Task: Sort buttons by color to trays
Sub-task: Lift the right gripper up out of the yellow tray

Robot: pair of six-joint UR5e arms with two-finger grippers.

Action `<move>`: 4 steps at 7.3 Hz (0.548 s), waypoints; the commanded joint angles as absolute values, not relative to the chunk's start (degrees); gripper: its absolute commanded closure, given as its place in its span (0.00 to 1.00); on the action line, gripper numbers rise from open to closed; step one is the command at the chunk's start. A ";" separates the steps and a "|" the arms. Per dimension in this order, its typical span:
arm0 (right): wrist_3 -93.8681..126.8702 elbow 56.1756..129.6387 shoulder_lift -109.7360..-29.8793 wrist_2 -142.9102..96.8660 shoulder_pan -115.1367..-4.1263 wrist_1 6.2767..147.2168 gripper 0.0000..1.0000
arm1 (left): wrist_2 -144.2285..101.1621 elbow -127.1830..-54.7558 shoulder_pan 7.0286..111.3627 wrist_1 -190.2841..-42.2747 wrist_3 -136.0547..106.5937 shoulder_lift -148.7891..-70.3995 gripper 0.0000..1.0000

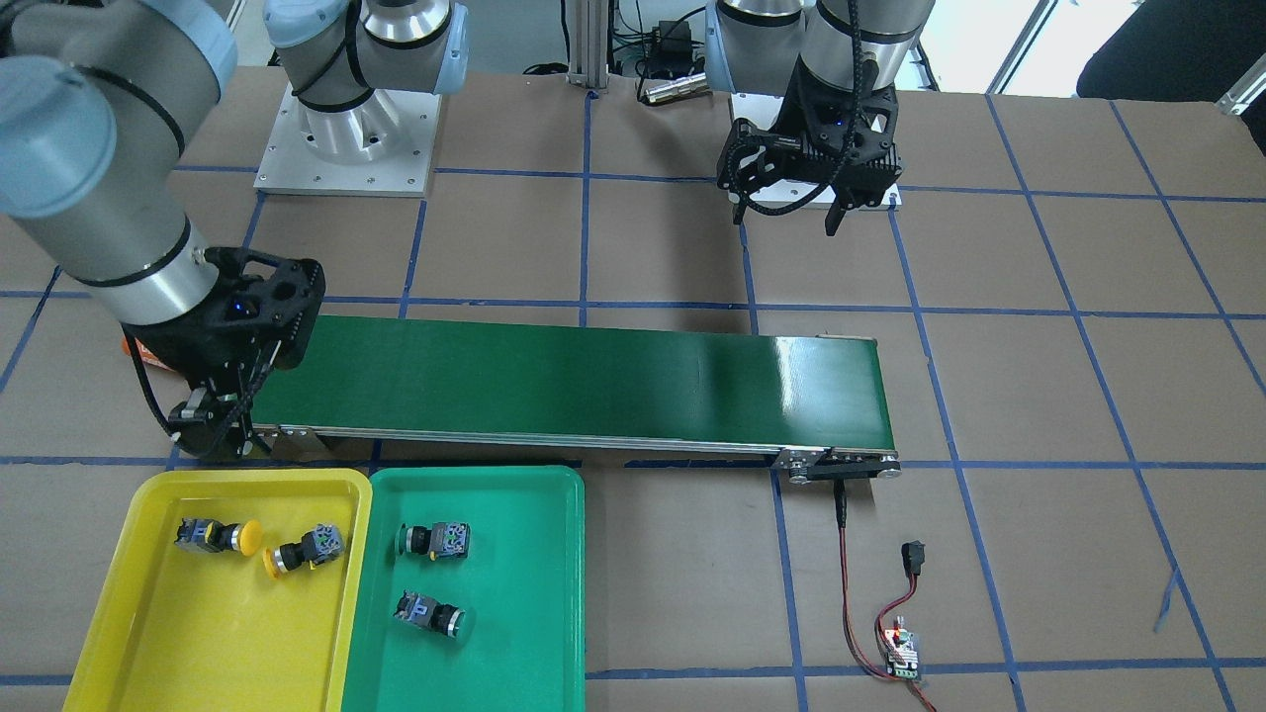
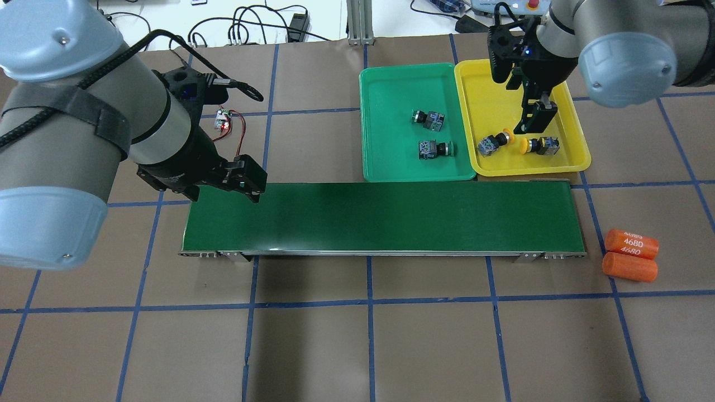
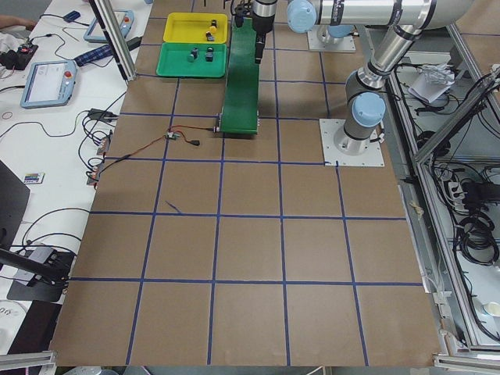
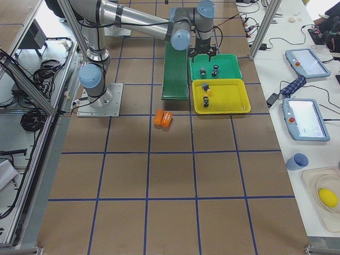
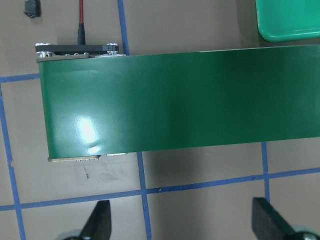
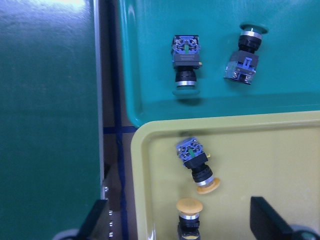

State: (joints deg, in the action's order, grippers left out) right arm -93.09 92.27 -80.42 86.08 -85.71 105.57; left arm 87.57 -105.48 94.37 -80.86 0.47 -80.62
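Two yellow-capped buttons (image 2: 491, 142) (image 2: 539, 145) lie on their sides in the yellow tray (image 2: 491, 95). Two green-capped buttons (image 2: 427, 118) (image 2: 434, 149) lie in the green tray (image 2: 391, 111) beside it. My right gripper (image 2: 530, 125) hangs open and empty above the yellow tray. In the right wrist view the yellow buttons (image 6: 196, 165) (image 6: 189, 215) lie between its fingertips (image 6: 97, 220), below them. My left gripper (image 1: 784, 220) is open and empty, held above the other end of the conveyor. It holds nothing in the left wrist view (image 5: 181, 225).
A long dark green conveyor belt (image 2: 380, 218) runs across the table in front of both trays, with nothing on it. Two orange cylinders (image 2: 631, 244), one printed "4680", lie past its right end. A small wired controller board (image 2: 223, 119) lies behind the left gripper.
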 commanded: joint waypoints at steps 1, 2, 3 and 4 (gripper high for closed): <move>-89.07 92.02 -88.65 86.22 -86.48 94.79 0.00 | 87.89 -105.91 93.60 -77.54 0.62 -84.10 0.00; -87.29 91.76 -89.20 86.48 -86.75 94.22 0.00 | 90.67 -106.26 93.69 -77.35 0.53 -84.20 0.00; -79.36 91.58 -89.82 85.53 -87.18 94.31 0.00 | 90.35 -106.17 93.69 -77.26 0.53 -84.37 0.00; -70.93 91.06 -91.04 82.82 -87.71 94.22 0.00 | 90.70 -106.17 93.69 -77.26 0.53 -84.29 0.00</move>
